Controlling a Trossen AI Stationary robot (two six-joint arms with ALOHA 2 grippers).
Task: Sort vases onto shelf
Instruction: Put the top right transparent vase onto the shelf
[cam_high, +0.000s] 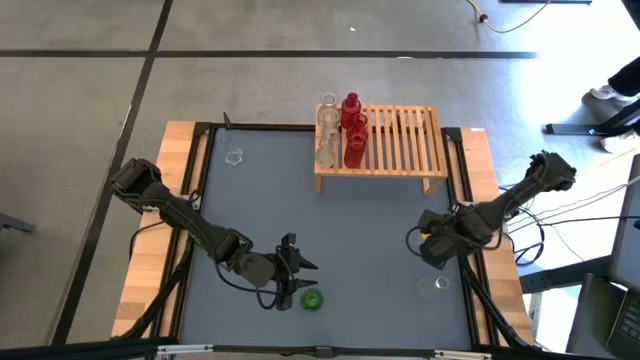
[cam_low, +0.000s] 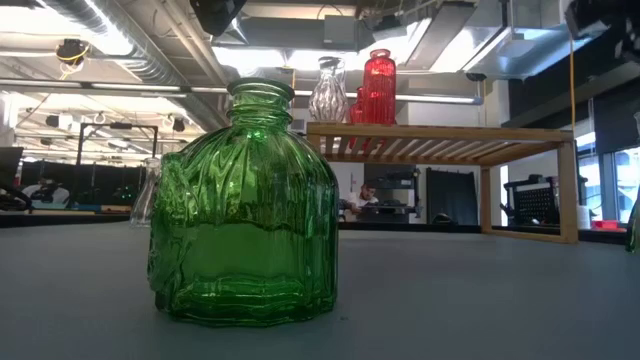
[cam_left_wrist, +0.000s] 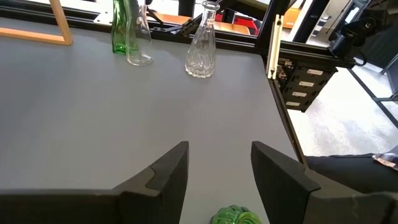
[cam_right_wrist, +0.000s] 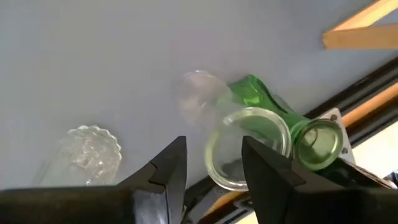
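A squat green vase (cam_high: 311, 299) (cam_low: 245, 200) stands upright on the grey table near its near edge. My left gripper (cam_high: 300, 282) (cam_left_wrist: 219, 162) is open just above it, and the vase's rim (cam_left_wrist: 236, 218) shows below the gap. My right gripper (cam_high: 418, 243) (cam_right_wrist: 213, 162) is open above a clear bottle (cam_right_wrist: 249, 146), next to a green bottle (cam_right_wrist: 305, 137) and a cut clear vase (cam_right_wrist: 93, 149) (cam_high: 440, 285). The shelf (cam_high: 395, 140) (cam_low: 440, 135) carries red vases (cam_high: 352, 125) (cam_low: 378, 85) and clear vases (cam_high: 327, 125) at its left end.
Another clear vase (cam_high: 234, 157) stands alone near the table's far left corner. The shelf's right part (cam_high: 415, 135) shows bare slats. The table's black frame (cam_high: 465, 170) and pale wooden side boards (cam_high: 170, 190) border the grey top. People sit in the room beyond.
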